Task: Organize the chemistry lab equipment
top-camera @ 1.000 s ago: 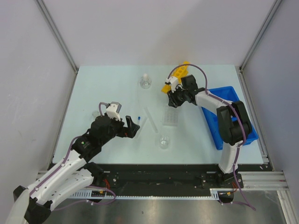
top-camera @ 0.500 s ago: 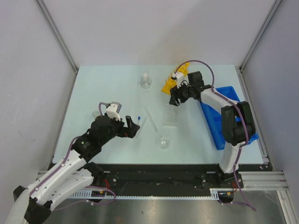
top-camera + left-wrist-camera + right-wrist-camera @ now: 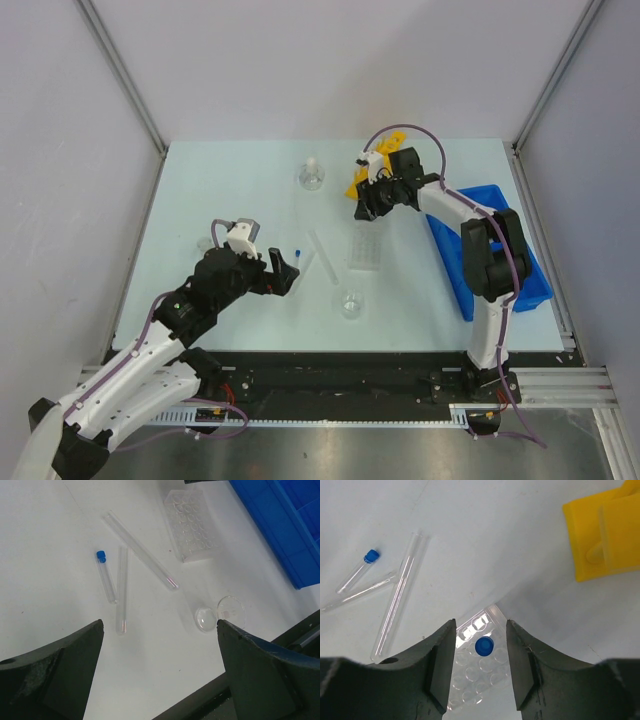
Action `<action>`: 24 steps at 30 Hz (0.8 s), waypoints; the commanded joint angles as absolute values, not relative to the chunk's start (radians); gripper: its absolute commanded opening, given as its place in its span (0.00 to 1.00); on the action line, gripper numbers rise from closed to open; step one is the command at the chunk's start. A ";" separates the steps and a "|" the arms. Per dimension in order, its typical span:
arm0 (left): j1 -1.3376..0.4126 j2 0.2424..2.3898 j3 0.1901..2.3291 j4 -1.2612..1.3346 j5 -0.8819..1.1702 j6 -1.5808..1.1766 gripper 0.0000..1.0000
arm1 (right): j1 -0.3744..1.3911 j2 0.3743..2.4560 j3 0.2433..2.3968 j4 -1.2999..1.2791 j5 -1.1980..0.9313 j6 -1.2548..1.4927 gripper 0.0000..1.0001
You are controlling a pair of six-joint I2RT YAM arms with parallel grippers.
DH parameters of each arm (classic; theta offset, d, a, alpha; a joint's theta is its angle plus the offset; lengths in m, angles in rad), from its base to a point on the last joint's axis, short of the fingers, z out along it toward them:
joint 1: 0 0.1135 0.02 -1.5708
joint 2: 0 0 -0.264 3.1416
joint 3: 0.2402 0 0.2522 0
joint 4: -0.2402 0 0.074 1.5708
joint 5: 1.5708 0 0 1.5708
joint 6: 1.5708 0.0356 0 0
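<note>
Apparently a blue-capped tube (image 3: 485, 646) stands in the clear tray (image 3: 472, 682), so the right gripper (image 3: 481, 626) hangs open around its cap, touching nothing. At the tray's nine o'clock, the left gripper (image 3: 160, 625) gapes wide over loose tubes (image 3: 122, 587), probably next.

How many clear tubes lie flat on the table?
3, all left of the clear welled tray: a short blue-capped tube, a thin uncapped tube beside it, a long uncapped tube nearest the tray. Others may be hidden.
</note>
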State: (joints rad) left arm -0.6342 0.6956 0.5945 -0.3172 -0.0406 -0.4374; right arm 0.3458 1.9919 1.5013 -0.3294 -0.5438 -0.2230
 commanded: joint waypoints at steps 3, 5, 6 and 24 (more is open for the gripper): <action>-0.627 0.696 0.589 -0.305 -0.029 -0.456 1.00 | 0.360 2.002 1.542 -0.353 -0.471 -0.219 0.41; -0.627 0.698 0.588 -0.304 -0.028 -0.456 1.00 | 0.364 1.996 1.539 -0.356 -0.465 -0.225 0.39; -0.627 0.698 0.588 -0.304 -0.028 -0.456 0.99 | 0.367 1.994 1.537 -0.356 -0.463 -0.229 0.36; -0.627 0.689 0.580 -0.301 -0.025 -0.463 1.00 | 0.396 1.919 1.448 -0.288 -0.400 -0.268 0.21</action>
